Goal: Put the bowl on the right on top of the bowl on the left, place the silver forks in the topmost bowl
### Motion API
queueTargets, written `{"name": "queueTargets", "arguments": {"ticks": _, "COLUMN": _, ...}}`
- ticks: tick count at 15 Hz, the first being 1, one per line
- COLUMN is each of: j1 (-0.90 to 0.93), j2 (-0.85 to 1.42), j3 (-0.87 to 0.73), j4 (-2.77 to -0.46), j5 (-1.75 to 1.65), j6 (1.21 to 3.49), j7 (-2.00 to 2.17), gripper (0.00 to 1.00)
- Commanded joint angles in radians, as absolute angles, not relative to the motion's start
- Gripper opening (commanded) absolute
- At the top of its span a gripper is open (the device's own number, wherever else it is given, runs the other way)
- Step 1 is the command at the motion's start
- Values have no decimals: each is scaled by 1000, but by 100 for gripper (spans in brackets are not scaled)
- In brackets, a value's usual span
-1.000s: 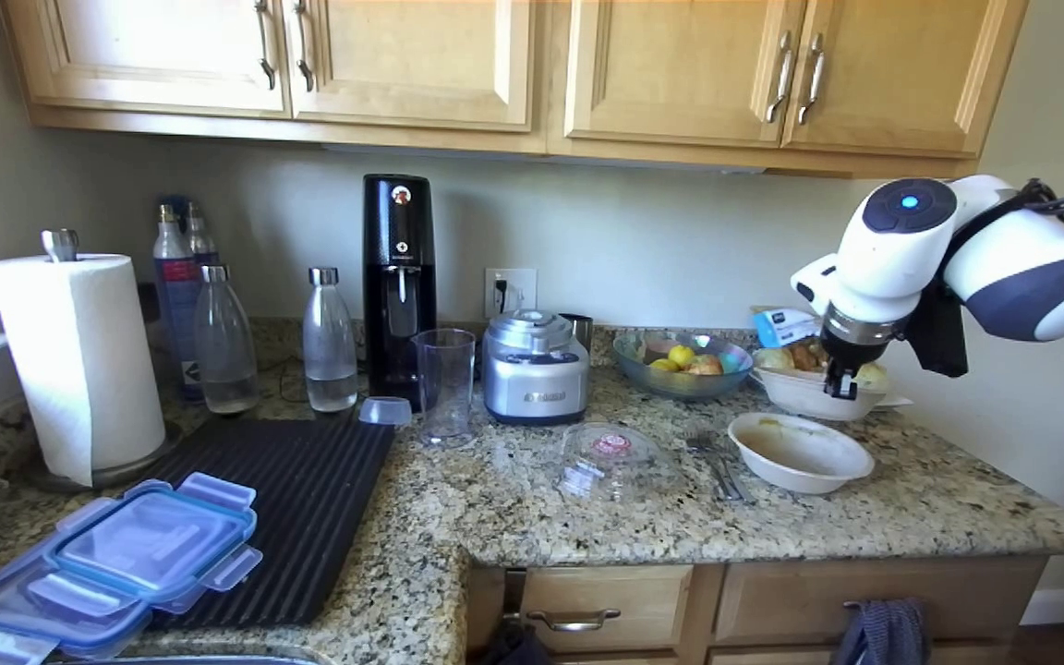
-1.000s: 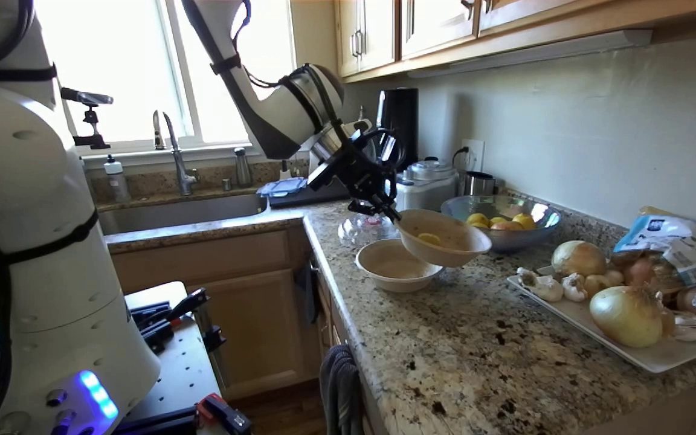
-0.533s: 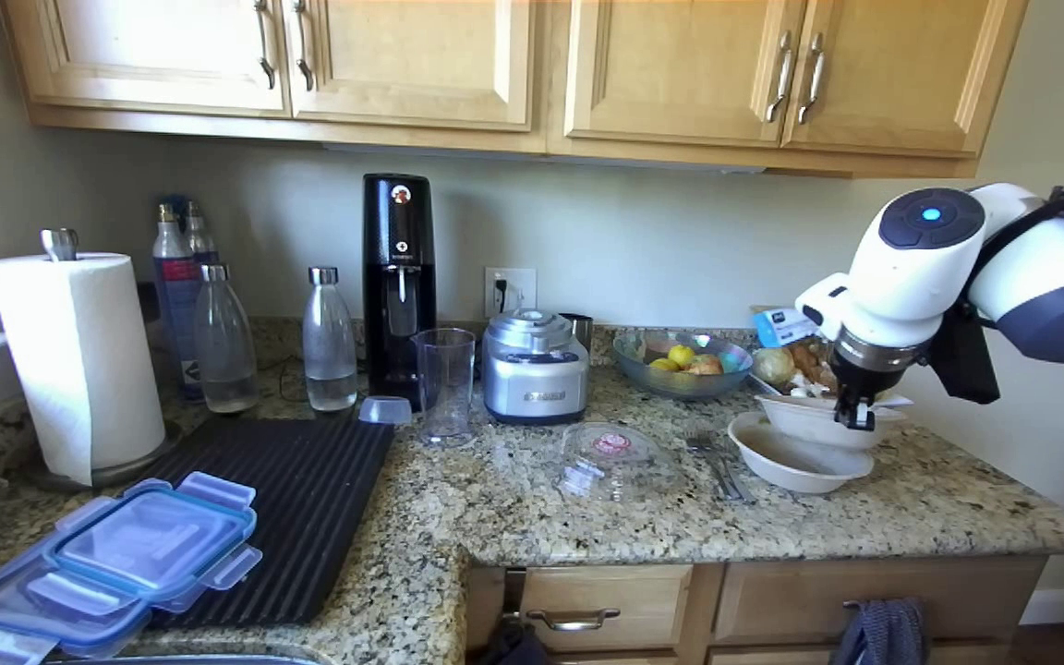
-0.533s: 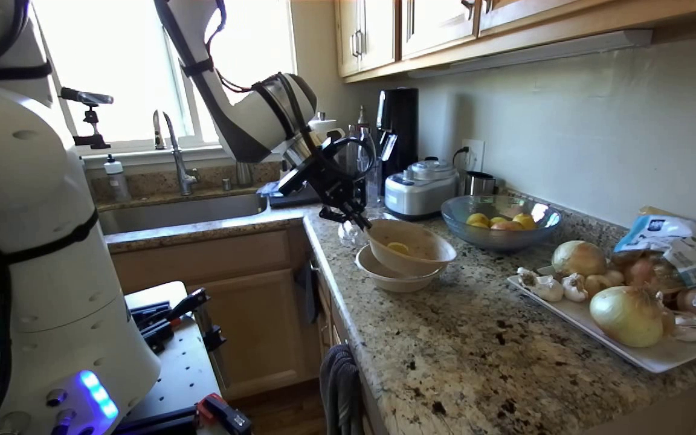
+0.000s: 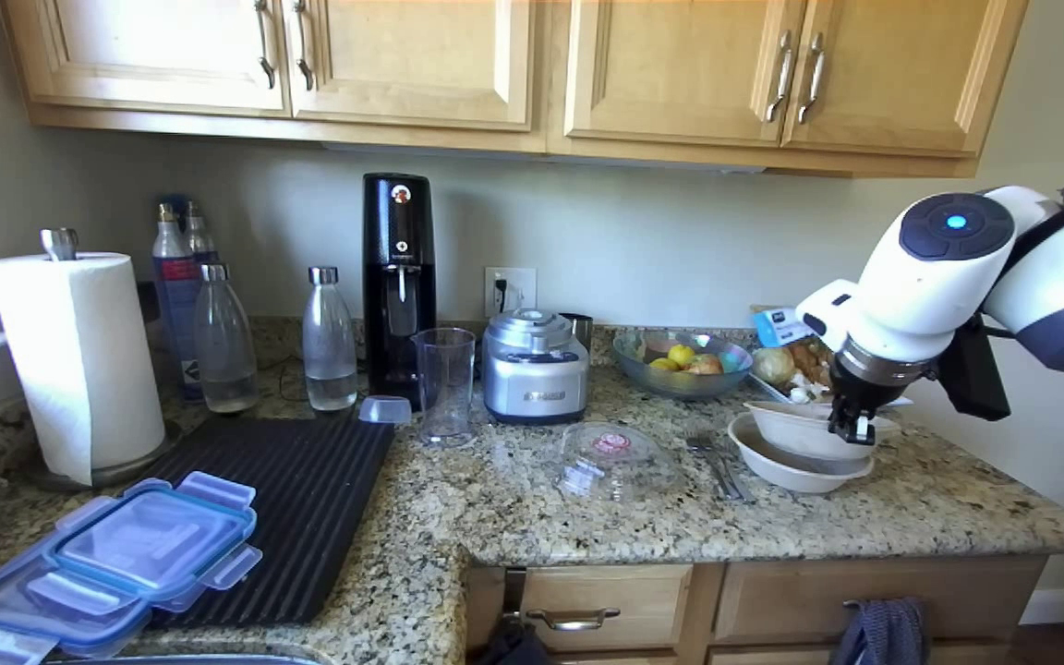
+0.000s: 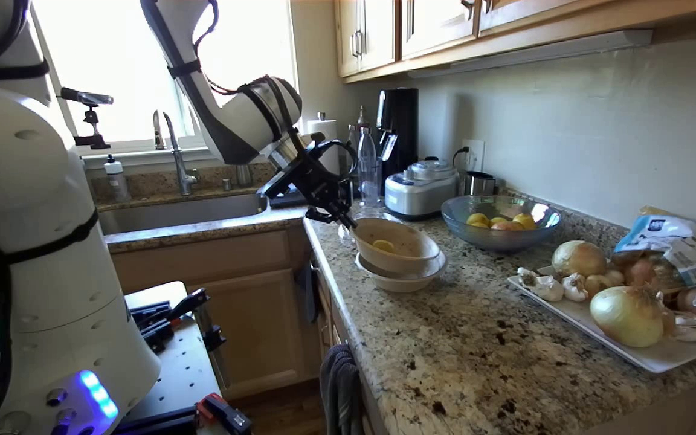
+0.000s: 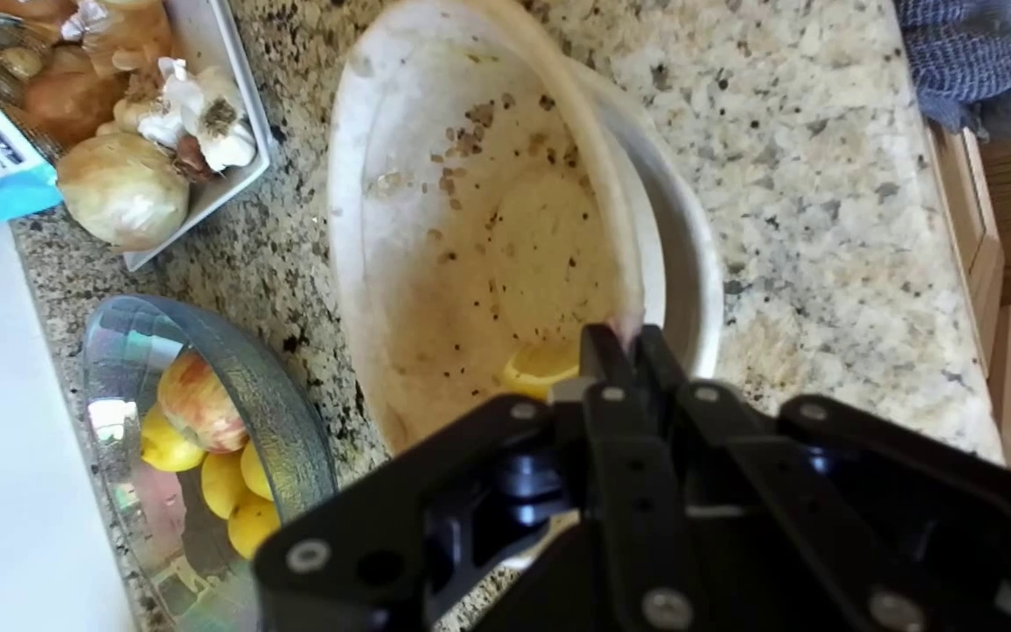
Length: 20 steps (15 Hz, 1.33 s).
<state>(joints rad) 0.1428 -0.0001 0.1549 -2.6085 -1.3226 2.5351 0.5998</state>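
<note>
Upper bowl [image 6: 408, 243] tilts over lower bowl [image 6: 399, 284], jaws pinched closed on the upper rim.
Speckled stone surface [image 5: 818, 528] extends from lower bowl to front edge; bowl contact unclear. Both oval, off-white. Wrist view shows brown specks [image 7: 468, 140] and yellow wedge [image 7: 542, 364] inside the upper one; metal forks [image 5: 727, 477], just beside lower bowl, show only in an exterior view.

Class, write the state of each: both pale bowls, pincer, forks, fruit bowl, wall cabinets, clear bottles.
Upper bowl: tilted, yellow wedge inside
Lower bowl: upright on counter
Pincer: shut on upper bowl
Forks: lying on counter
Fruit bowl: holding fruit
Wall cabinets: shut
Clear bottles: upright, capped
</note>
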Motion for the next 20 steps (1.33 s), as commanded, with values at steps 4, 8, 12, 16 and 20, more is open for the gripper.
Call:
{"name": "queueTargets", "arguments": {"ticks": 4, "j1": 137, "j2": -11, "j3": 144, "j4": -2627, "j5": -1359, "j6": 2582, "j7": 639, "gripper": 5}}
{"name": "queueTargets", "arguments": {"ticks": 8, "j1": 123, "j2": 23, "j3": 130, "j4": -2609, "j5": -1409, "j6": 2629, "j7": 665, "gripper": 32}}
{"name": "queueTargets", "arguments": {"ticks": 12, "j1": 106, "j2": 9, "j3": 111, "j4": -2614, "j5": -1414, "j6": 2694, "j7": 667, "gripper": 57}}
{"name": "queueTargets", "arguments": {"ticks": 16, "j1": 100, "j2": 15, "j3": 97, "j4": -2605, "j5": -1452, "j6": 2708, "j7": 693, "gripper": 82}}
{"name": "queueTargets", "arguments": {"ticks": 20, "j1": 98, "j2": 37, "j3": 82, "j4": -2586, "j5": -1485, "j6": 2710, "j7": 707, "gripper": 63}}
